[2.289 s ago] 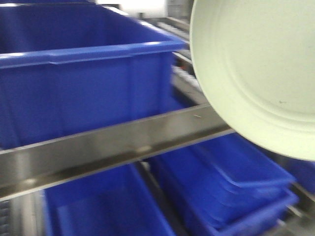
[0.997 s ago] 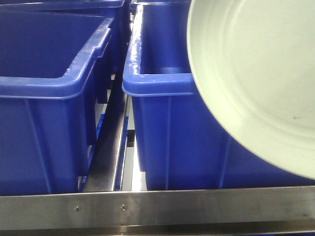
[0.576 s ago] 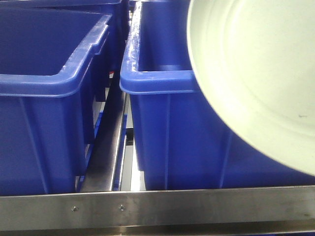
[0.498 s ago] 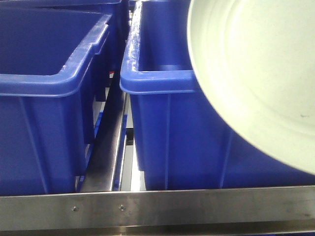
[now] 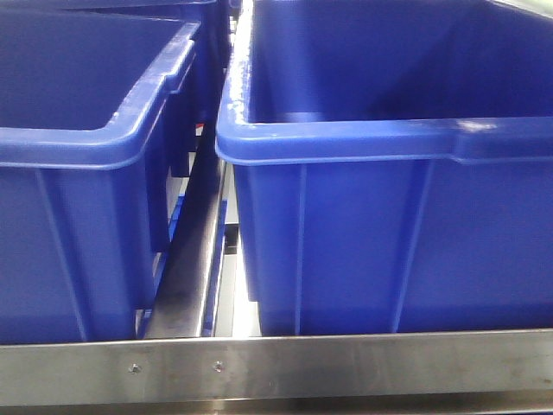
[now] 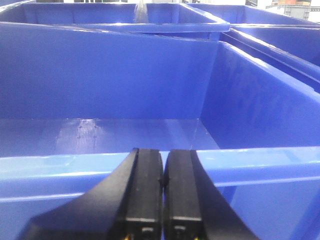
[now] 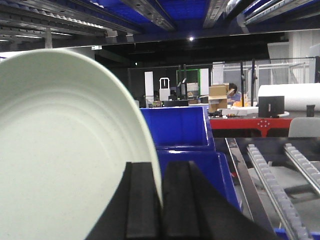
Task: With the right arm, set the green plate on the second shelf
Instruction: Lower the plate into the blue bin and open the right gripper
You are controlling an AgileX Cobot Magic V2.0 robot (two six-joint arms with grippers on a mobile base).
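The pale green plate (image 7: 65,150) fills the left half of the right wrist view, held on edge. My right gripper (image 7: 161,172) is shut on its rim, one black finger on each side. Only a sliver of the plate shows in the front view. My left gripper (image 6: 163,162) is shut and empty, its black fingers pressed together just above the near rim of a blue bin (image 6: 100,170).
Two deep blue bins (image 5: 78,199) (image 5: 389,216) stand side by side behind a steel shelf rail (image 5: 276,367). In the right wrist view more blue bins (image 7: 190,145) lie ahead, roller tracks (image 7: 280,180) to the right and shelf beams (image 7: 150,15) overhead.
The plate filled the upper right of the front view until half a second ago and is now almost gone from it. The bins and rail stay put.
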